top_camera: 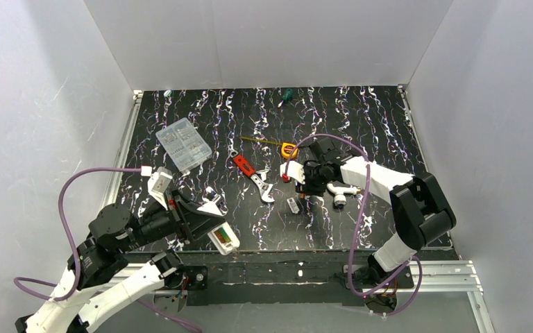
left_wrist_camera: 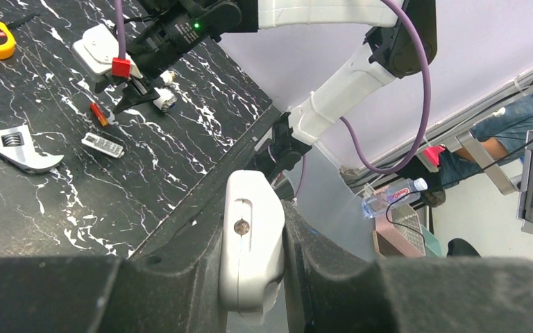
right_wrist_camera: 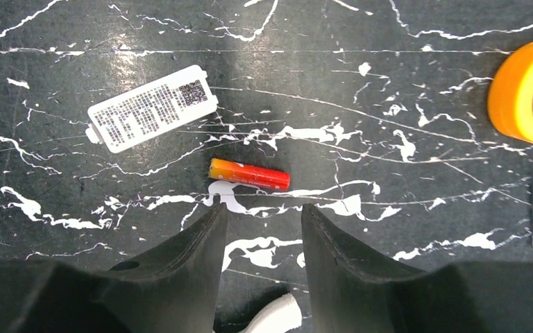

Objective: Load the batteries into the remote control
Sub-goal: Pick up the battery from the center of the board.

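At the near left edge of the black, white-veined surface, the left fingers are clamped firmly on the slim white plastic remote control. One finger presses on each long side. The top view shows the remote control's recess facing up, with green and red colouring inside it. Whether that is a seated cell cannot be confirmed at this size.

Right of centre, the right fingers hang over the surface, spread moderately apart with nothing between them. A short cylindrical battery with red and yellow wrapping lies flat on the surface just past the fingertips, crosswise to them. It is touched by neither finger.

A small white rectangular cover printed with fine dark text lies flat near the battery, apart from it.

Other items noted:
- A round yellow tape measure sits far of the right fingers.
- A silver adjustable wrench with a red handle lies at centre.
- A clear plastic compartment box sits at the far left.
- A white tap-shaped piece lies just right of the right fingers.
- A green-handled screwdriver rests at the far edge.
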